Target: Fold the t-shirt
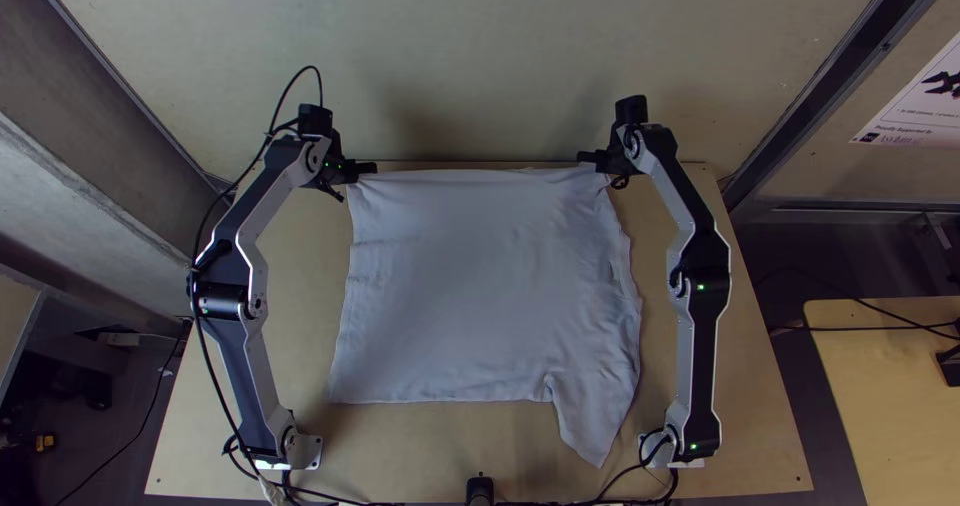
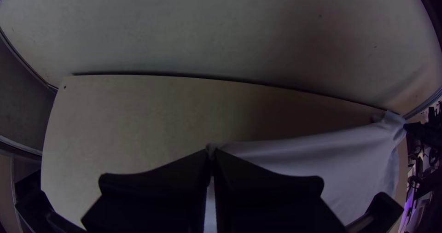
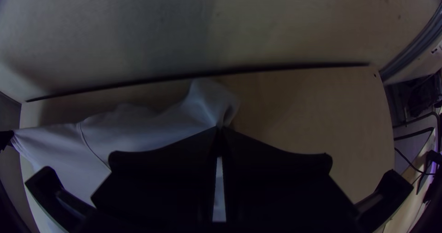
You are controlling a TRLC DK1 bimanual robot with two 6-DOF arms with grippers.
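The white t-shirt [image 1: 470, 286] lies spread between the arms, its far edge stretched between the grippers and a loose part hanging toward the near right. At its far left corner my left gripper [image 1: 368, 169] is shut on the cloth; in the left wrist view the tips of the left gripper [image 2: 211, 154] meet on a bit of fabric of the t-shirt [image 2: 294, 154]. My right gripper [image 1: 592, 157] holds the far right corner. In the right wrist view the right gripper [image 3: 221, 131] pinches the t-shirt [image 3: 138, 127], with a small flap of cloth beyond the tips.
Bare wooden table [image 1: 440, 451] runs along the near side and beside both arms. A pale wall [image 1: 480, 56] stands behind the table's far edge. Black cables [image 1: 205, 351] run along the left arm and the near edge.
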